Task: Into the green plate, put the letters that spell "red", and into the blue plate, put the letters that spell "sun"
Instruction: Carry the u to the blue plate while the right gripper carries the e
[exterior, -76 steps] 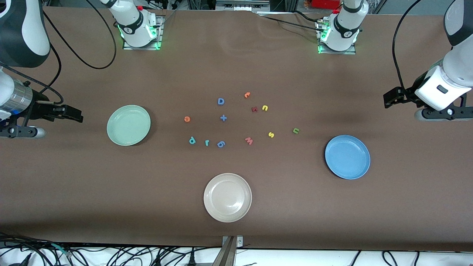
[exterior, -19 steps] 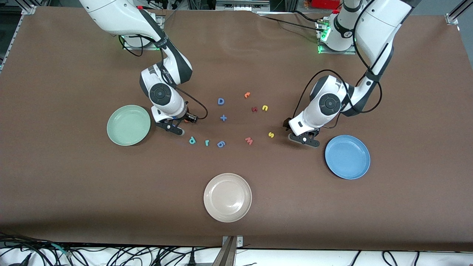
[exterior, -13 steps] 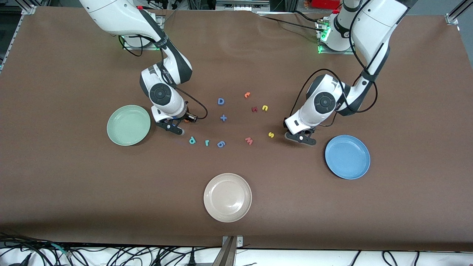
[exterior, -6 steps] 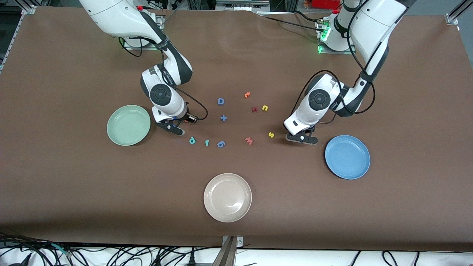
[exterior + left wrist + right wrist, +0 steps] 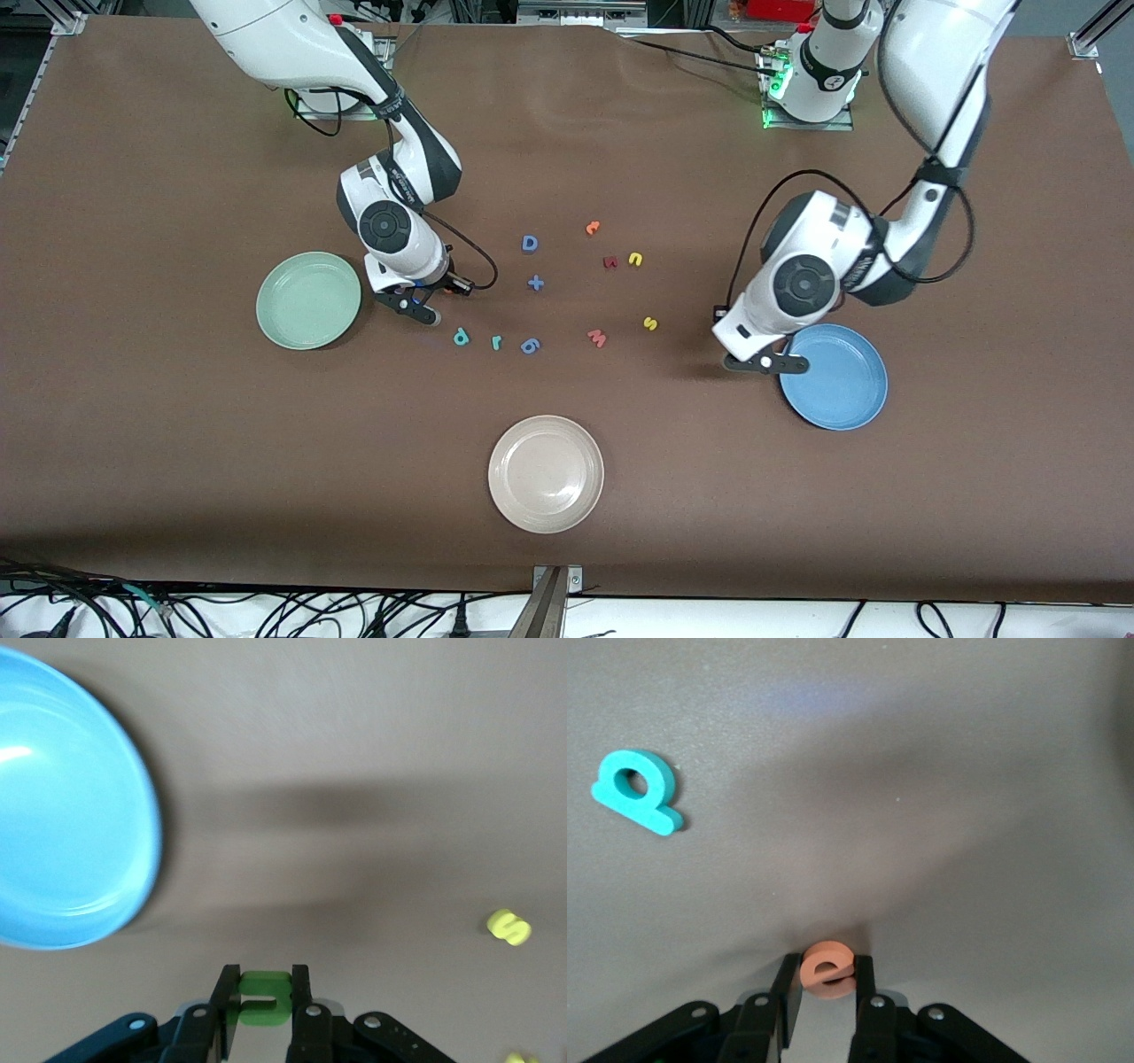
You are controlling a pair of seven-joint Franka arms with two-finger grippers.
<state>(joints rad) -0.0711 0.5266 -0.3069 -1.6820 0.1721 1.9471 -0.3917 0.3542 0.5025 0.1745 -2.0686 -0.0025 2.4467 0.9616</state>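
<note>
Distance between the left claw and the round mid-blue plate with a raised rim was the relation that mattered. The left claw was clamped on the small dark green foam letter, which hung clear of the brown surface, and it stood just at the plate's rim on the side toward the middle of the surface. The plate lay directly beside it, toward the left arm's end, so a short carry that way would probably bring the letter over the plate's floor.

Over near the round pale mint-green plate, the right claw was low on the surface with the small orange foam "e" between its fingers; they sat closed on either side of it and already gripped it. The green plate was just beside that claw, toward the right arm's end.

Both plates were empty. The teal foam "d" and slim teal-green "r" lay nearer the front camera than the right claw. The yellow foam "s" and yellow "u" shape lay toward the middle, well apart from the left claw.
</note>
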